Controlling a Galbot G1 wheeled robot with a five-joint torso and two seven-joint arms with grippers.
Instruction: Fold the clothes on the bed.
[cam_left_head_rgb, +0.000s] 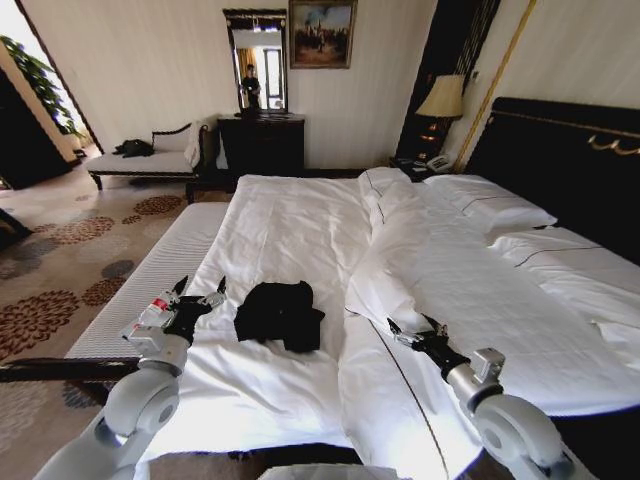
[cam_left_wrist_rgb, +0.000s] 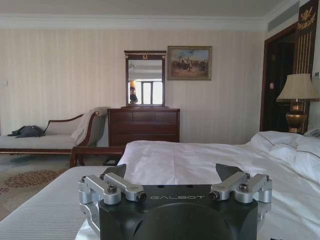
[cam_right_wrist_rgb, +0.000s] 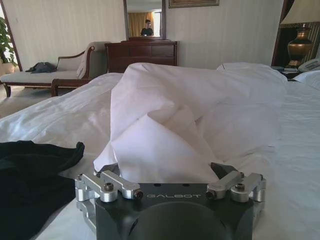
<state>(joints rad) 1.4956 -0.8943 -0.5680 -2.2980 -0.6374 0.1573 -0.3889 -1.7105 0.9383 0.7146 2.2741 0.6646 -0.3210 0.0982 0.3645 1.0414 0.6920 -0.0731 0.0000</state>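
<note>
Black T-shirt (cam_left_head_rgb: 279, 314) lies crumpled in a rough heap on the white bed (cam_left_head_rgb: 290, 225), near the foot end, lower-middle of the head view. No clear long axis or collar direction; the bunch runs slightly wider side to side. Left gripper (cam_left_head_rgb: 201, 292) hovers at the shirt's 9 o'clock, fingers spread, empty, just apart from the fabric. Right gripper (cam_left_head_rgb: 415, 331) sits at its 3 o'clock against the folded-back white duvet (cam_left_head_rgb: 450, 280), jaws apart, holding nothing.
</note>
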